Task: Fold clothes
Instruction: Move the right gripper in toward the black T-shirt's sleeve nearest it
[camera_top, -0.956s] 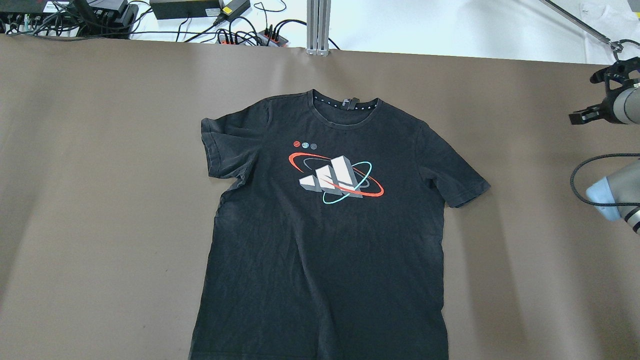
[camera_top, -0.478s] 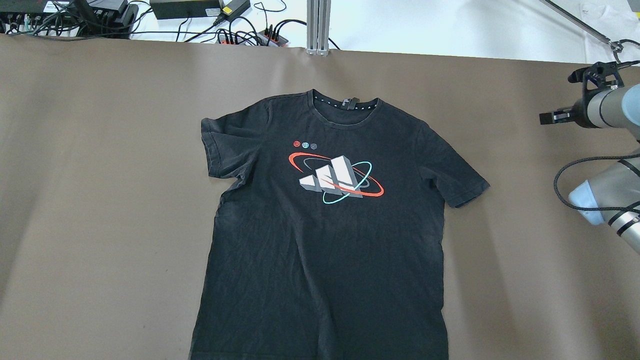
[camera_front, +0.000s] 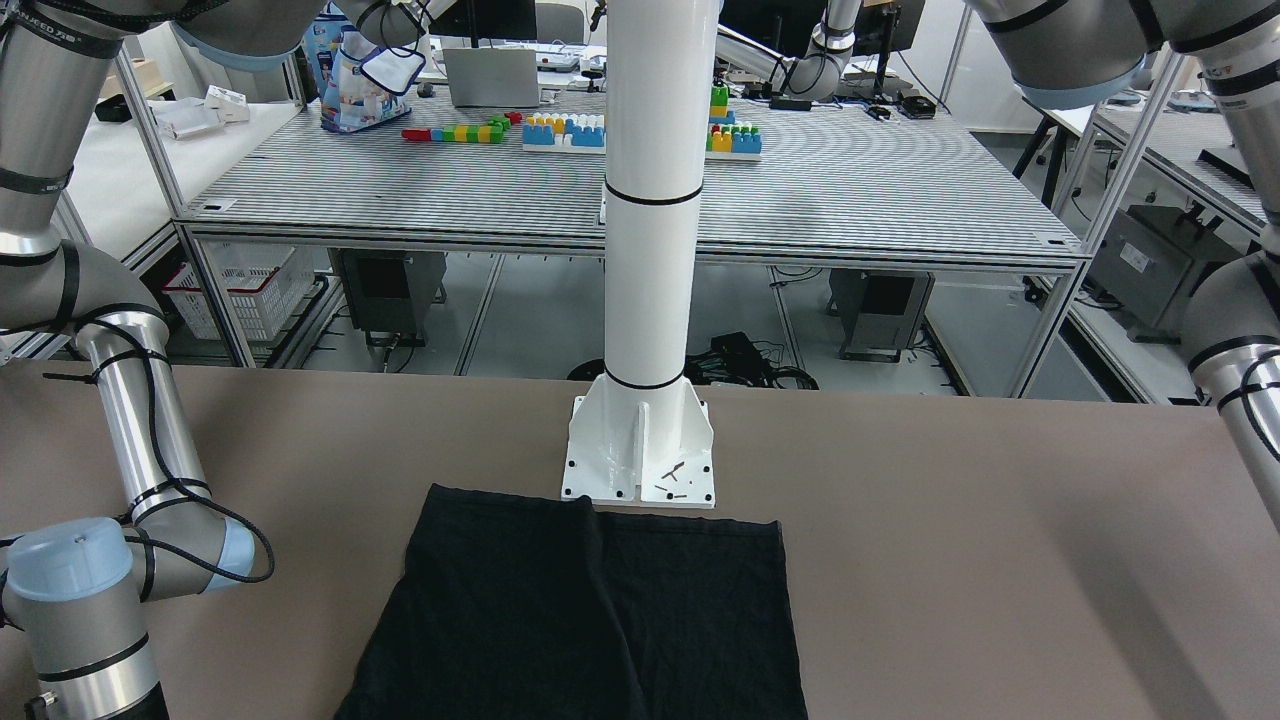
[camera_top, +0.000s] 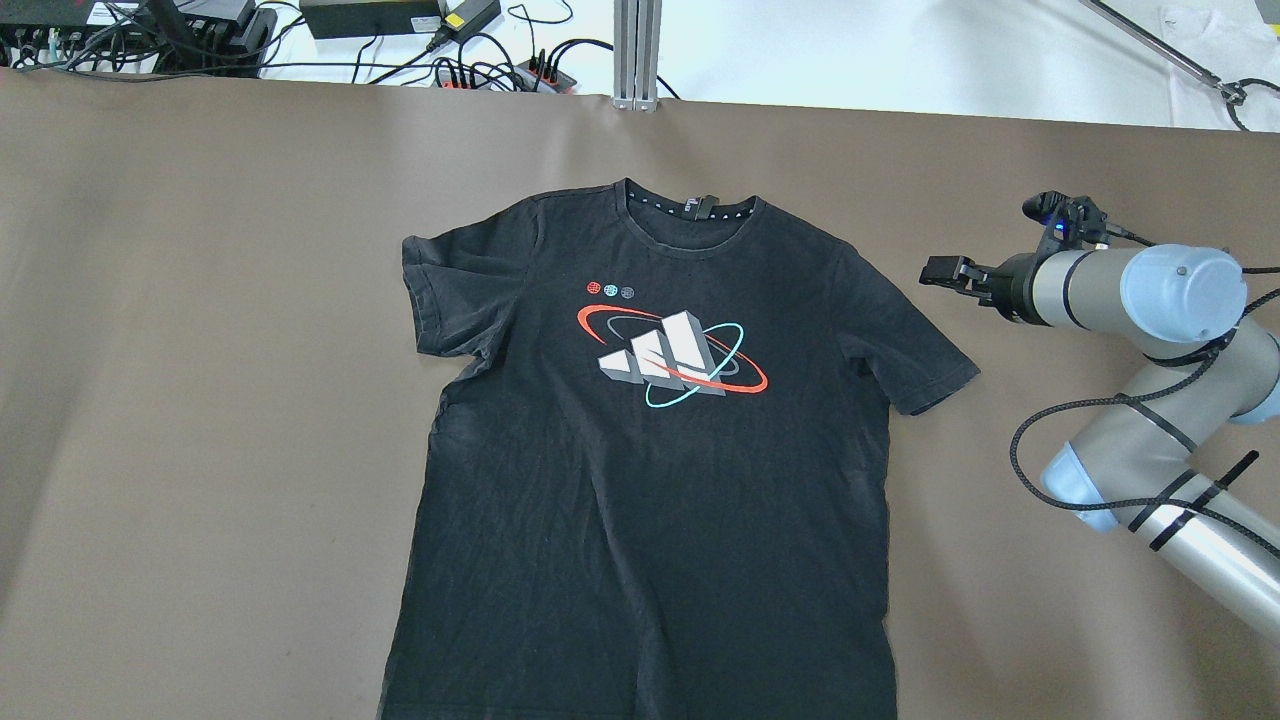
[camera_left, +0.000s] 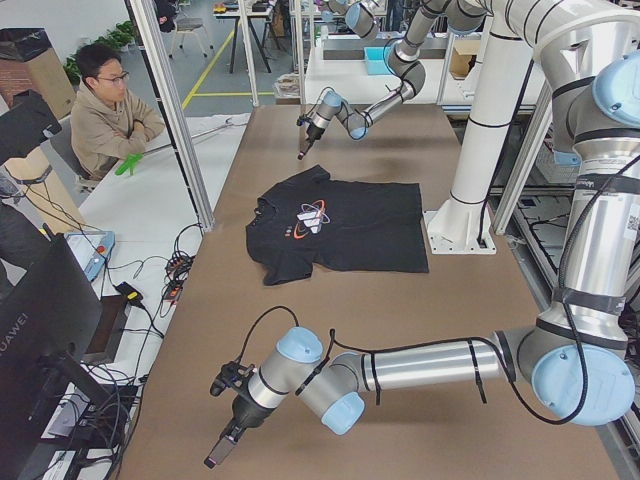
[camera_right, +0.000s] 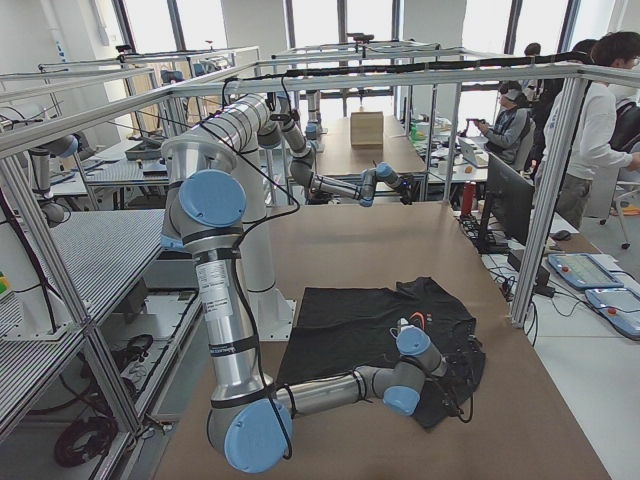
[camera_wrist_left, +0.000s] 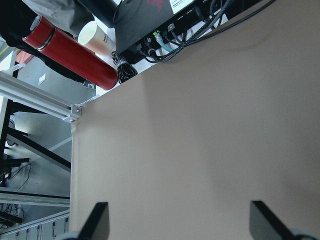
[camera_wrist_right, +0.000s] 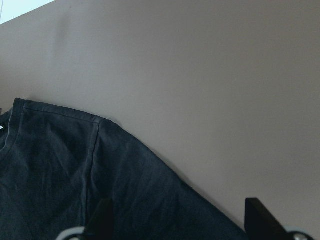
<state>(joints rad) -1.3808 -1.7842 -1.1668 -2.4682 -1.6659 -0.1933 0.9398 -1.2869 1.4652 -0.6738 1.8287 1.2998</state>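
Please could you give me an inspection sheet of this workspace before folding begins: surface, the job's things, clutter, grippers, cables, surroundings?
Surface: brown table cover, flat, with faint creases.
Job's things: black T-shirt lies flat, print up, not yet folded.
Clutter: nothing seen on the cover; small loose screws lie on the white pillar base.
Grippers: right gripper open, beside the shirt's sleeve, not touching it; left gripper open over bare cover, away from the shirt.
Cables: black cable loops beside the right arm; power strips and leads lie beyond the far edge.
Surroundings: seated person; red bottle off the table.
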